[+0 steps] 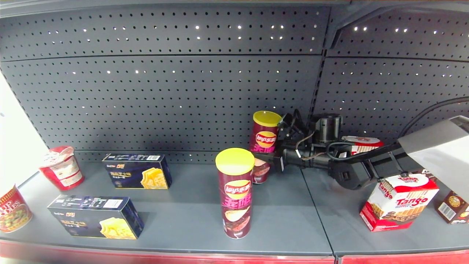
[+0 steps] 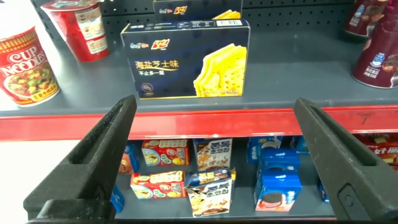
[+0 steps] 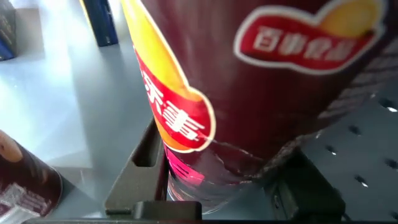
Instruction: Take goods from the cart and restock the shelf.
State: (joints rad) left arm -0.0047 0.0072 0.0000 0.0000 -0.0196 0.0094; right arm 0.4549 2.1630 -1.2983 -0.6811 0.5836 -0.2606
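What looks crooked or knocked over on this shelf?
The red-and-white cardboard wafer box on the right of the grey metal shelf sits tilted, one corner low. The red plastic noodle cup at back left seems to lean too. Nothing looks spilled or broken.

A shop: grey pegboard-backed shelf with red front rail, stocked with chip cans, biscuit boxes, cup noodles.

black left claw, cabled black right arm
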